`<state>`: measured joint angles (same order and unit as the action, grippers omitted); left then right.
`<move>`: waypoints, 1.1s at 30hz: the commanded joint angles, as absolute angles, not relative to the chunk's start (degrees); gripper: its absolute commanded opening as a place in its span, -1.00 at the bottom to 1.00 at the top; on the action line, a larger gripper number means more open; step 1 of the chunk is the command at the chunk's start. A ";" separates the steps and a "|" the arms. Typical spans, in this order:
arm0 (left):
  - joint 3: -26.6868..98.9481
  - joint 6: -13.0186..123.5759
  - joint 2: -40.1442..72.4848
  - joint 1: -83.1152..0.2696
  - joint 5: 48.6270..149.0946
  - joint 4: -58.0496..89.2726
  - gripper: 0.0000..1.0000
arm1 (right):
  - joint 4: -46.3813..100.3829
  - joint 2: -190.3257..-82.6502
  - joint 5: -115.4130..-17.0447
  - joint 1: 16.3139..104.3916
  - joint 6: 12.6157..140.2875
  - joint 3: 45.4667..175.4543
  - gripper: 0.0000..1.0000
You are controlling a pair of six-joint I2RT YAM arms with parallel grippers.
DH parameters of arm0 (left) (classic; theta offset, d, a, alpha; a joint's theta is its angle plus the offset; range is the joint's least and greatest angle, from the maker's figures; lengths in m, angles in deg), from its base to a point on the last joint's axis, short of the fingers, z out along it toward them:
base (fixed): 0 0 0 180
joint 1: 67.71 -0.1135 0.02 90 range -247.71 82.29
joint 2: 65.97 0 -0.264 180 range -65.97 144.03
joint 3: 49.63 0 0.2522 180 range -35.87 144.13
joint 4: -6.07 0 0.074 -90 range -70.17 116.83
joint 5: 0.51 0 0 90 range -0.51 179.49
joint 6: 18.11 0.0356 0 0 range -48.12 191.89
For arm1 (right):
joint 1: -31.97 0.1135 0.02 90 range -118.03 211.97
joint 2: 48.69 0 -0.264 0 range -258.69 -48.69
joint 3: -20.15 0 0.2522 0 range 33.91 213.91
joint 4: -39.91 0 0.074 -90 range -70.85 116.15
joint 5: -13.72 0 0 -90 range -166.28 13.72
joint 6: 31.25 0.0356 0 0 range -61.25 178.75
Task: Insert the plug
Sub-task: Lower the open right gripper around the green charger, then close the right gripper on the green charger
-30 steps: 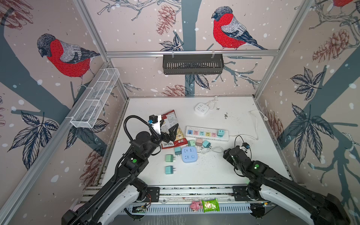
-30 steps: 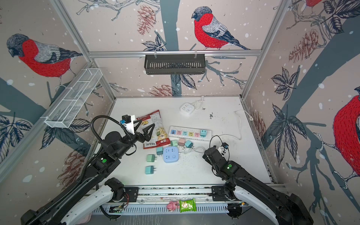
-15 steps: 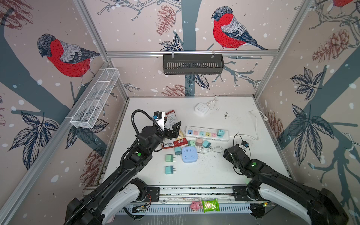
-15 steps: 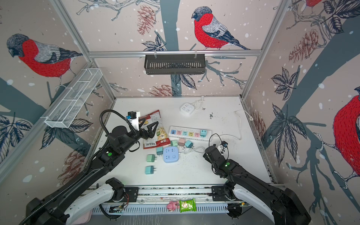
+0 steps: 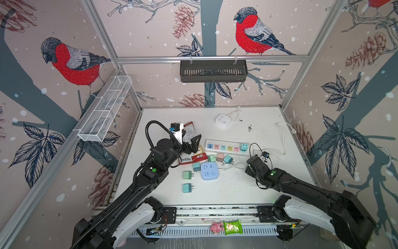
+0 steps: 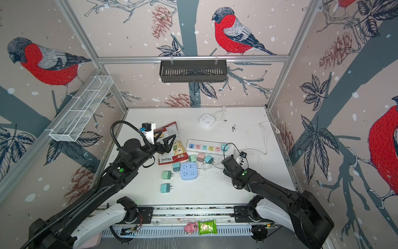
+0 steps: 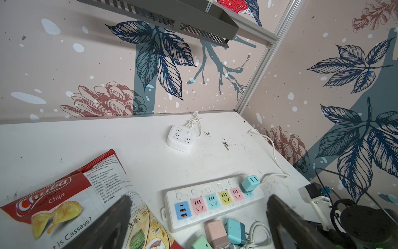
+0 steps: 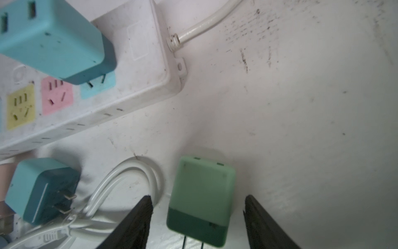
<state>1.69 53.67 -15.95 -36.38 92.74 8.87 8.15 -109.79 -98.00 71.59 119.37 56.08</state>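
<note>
**A:** Where is the plug?

**B:** The green plug (image 8: 202,187) lies flat on the counter (image 8: 301,129), right of the middle, near the cord end of the power strip (image 8: 129,90). The right hand (image 8: 197,196) straddles it with a gap on each side and grips nothing.

**A:** And the left hand?

**B:** The left hand (image 7: 199,197) hangs wide open and empty over the chips bag (image 7: 64,194).

**A:** What could go wrong?

**B:** One finger (image 8: 137,220) stands just beside the looped white cable (image 8: 120,179), so it could pinch the cable along with the plug. If one finger lands first, the plug may twist or skid. The prongs seem to point back toward the wrist, so I'd expect a regrasp before any socket.

**A:** What can't you see?

**B:** The frame edge cuts off the prongs. In both top views the arm hides the plug. I cannot tell whether the fingertips touch the counter.
</note>
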 commanded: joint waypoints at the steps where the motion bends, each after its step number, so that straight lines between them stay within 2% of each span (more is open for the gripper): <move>1: 2.41 52.55 -15.93 -36.35 92.98 8.31 0.95 | 7.08 -111.19 -98.72 72.43 115.92 57.08 0.32; 6: 2.58 52.37 -15.94 -36.42 92.74 8.59 0.95 | 7.43 -112.96 -98.34 72.92 114.20 57.40 0.22; 17: 2.64 52.10 -16.49 -36.32 92.98 9.11 0.95 | 6.86 -116.33 -100.01 72.88 113.99 58.51 0.21; 21: 2.75 52.18 -16.33 -36.26 92.92 9.11 0.95 | 7.08 -117.23 -100.17 72.93 113.86 58.68 0.06; 28: 3.02 52.19 -16.05 -36.16 93.18 9.28 0.95 | 7.17 -116.81 -100.45 72.91 113.77 58.52 -0.06; 33: 2.98 52.02 -15.98 -36.15 93.46 9.03 0.95 | 7.28 -116.02 -100.09 72.89 113.20 58.78 -0.24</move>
